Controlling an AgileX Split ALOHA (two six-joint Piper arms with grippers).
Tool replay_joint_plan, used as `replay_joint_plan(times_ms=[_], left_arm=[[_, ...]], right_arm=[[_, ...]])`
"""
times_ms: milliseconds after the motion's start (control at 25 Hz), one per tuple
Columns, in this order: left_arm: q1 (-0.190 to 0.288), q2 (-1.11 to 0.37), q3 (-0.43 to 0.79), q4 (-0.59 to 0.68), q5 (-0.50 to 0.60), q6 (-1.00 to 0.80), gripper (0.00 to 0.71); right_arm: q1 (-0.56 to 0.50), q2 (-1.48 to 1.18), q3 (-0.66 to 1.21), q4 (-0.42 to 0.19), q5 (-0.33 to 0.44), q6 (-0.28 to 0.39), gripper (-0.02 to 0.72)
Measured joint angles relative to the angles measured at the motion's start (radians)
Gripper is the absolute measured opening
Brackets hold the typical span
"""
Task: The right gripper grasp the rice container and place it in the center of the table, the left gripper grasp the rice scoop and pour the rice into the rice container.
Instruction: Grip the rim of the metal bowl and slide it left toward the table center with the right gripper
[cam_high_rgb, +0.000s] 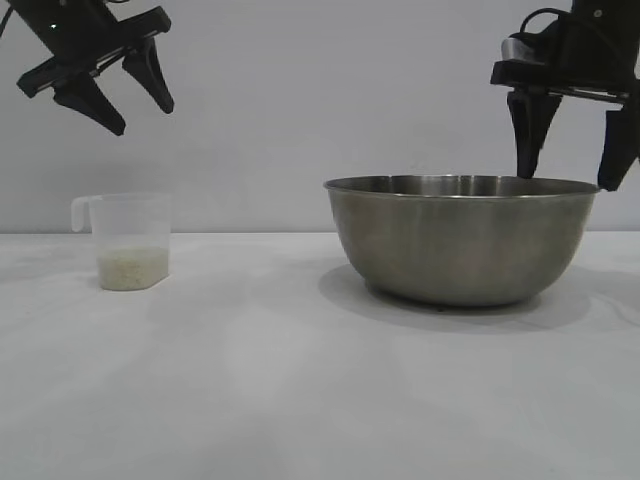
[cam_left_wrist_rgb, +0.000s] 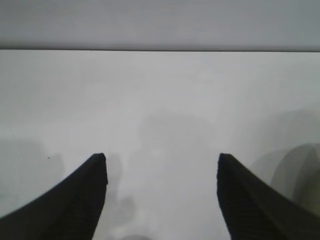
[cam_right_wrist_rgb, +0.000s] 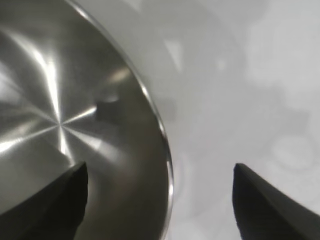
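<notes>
Right gripper (cam_high_rgb: 573, 150) jaws open, straddling the rice container (cam_high_rgb: 460, 240) rim on its right side, right of worktop (cam_high_rgb: 300, 400) centre. Left gripper (cam_high_rgb: 120, 95) jaws open, empty, above the rice scoop (cam_high_rgb: 130, 240), rice (cam_high_rgb: 132, 268) inside. Our worry: thin rim slips from the pinch, bowl tilts or skids when dragged.
</notes>
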Motion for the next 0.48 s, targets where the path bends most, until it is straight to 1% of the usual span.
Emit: replay_joint_plan(times_ms=[120,160,200,360,400,440,480], left_arm=[[0.000,0.000,0.000,0.000,0.000,0.000,0.399],[0.000,0.000,0.000,0.000,0.000,0.000,0.399],[0.000,0.000,0.000,0.000,0.000,0.000,0.399],[0.000,0.000,0.000,0.000,0.000,0.000,0.399],[0.000,0.000,0.000,0.000,0.000,0.000,0.399],[0.000,0.000,0.000,0.000,0.000,0.000,0.399],[0.000,0.000,0.000,0.000,0.000,0.000,0.399]], right_arm=[[0.000,0.007,0.000,0.010,-0.002,0.000,0.498],[0.000,0.016,0.000,0.018,-0.002,0.000,0.452],[0.000,0.028,0.000,0.023,-0.004,0.000,0.445],[0.000,0.068,0.001,0.030,-0.006,0.000,0.449],[0.000,0.070,0.001,0.030,-0.006,0.000,0.388],[0.000,0.072,0.001,0.030,-0.006,0.000,0.355],[0.000,0.072,0.001,0.032,-0.006,0.000,0.307]])
